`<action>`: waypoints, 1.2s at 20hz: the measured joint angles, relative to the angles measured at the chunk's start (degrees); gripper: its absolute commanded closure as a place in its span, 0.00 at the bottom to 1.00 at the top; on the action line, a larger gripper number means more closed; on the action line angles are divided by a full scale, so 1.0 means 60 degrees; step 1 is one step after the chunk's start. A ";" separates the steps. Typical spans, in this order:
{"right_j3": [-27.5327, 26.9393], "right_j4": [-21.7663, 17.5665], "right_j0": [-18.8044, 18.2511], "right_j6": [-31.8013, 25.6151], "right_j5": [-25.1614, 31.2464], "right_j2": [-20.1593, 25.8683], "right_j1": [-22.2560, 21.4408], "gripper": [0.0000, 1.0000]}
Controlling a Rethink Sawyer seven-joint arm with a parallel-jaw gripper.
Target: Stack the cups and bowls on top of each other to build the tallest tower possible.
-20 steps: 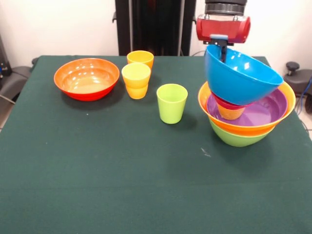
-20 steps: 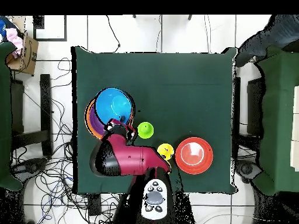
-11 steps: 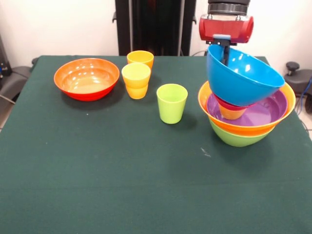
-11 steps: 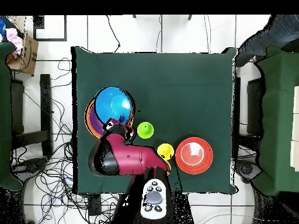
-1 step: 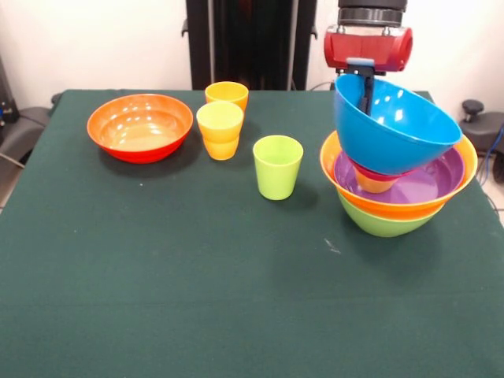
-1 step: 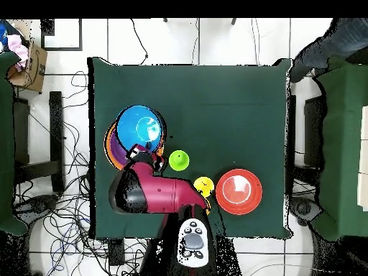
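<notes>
The green cup (image 5: 278, 166) is left standing free nearest the camera, with the yellow cups (image 5: 220, 130) and the red-orange bowl (image 5: 140, 126) untouched behind it. To the right, the blue bowl (image 5: 394, 124) has been carried slightly rightward and is now held tilted over the tower (image 5: 398, 193), its underside at the small cup nested in the purple bowl (image 5: 429, 179). Its far rim is seen clamped by the gripper (image 5: 367, 83), so release is judged still to be made.
</notes>
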 measured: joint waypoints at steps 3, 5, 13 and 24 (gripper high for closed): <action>0.0065 0.0115 0.0018 0.0000 0.0095 0.0011 -0.0052 1.00; 0.0103 0.0158 0.0034 0.0000 0.0163 0.0015 -0.0090 1.00; 0.0435 0.0539 0.0292 0.0000 0.0442 0.0025 -0.0358 1.00; 0.0530 0.0796 0.0502 0.0000 0.0673 0.0050 -0.0444 1.00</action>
